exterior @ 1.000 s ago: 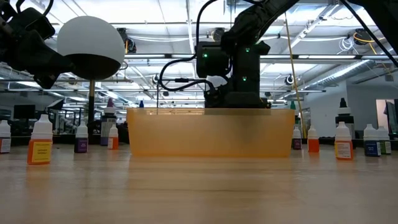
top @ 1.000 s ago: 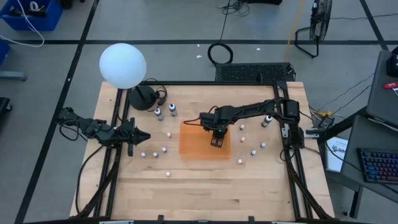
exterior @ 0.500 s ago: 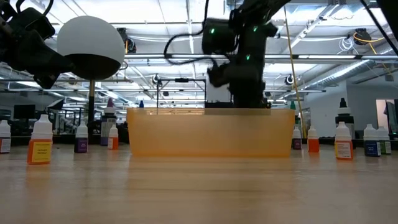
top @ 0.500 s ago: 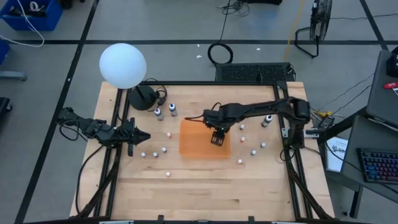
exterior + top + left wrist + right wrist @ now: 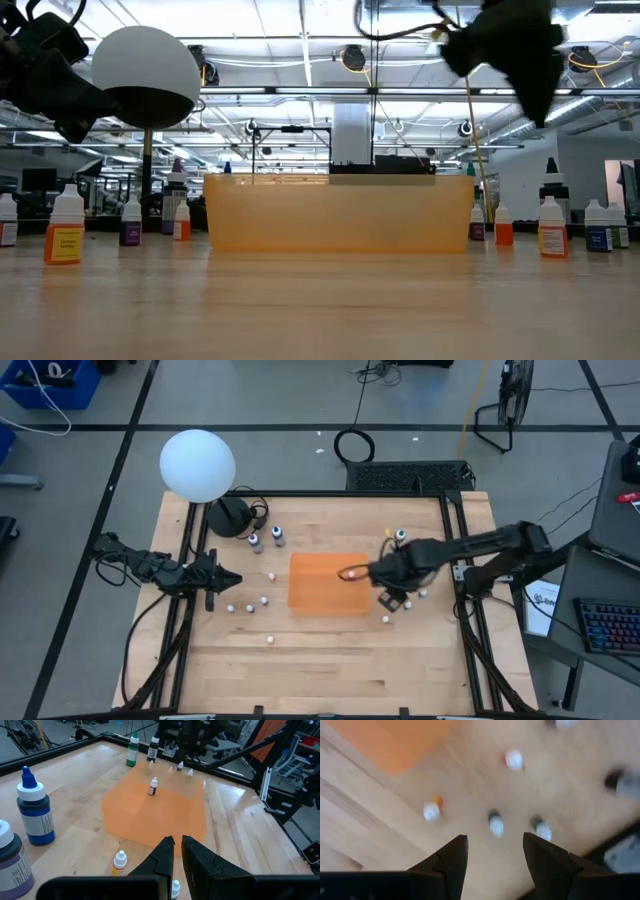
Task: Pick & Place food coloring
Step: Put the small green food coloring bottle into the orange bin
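From table height I see the orange bin (image 5: 338, 212) standing across the counter (image 5: 320, 310), small bottles (image 5: 65, 228) lined either side, a white globe (image 5: 146, 68) upper left, a dark arm (image 5: 510, 45) overhead.

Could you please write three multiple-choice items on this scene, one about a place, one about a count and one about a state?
1. Where is the right hand?
A. over the orange bin
B. over the bare table right of the orange bin
C. beside the white globe

2. How many bottles stand in the bin?
A. one
B. three
C. none

3. How do the right hand's fingers stand?
A. shut on a bottle
B. apart and empty
C. pressed together

Answers: 1 B, the high view shows it past the bin's edge; 2 A, the left wrist view shows one small bottle; 3 B, the right wrist view shows a clear gap.
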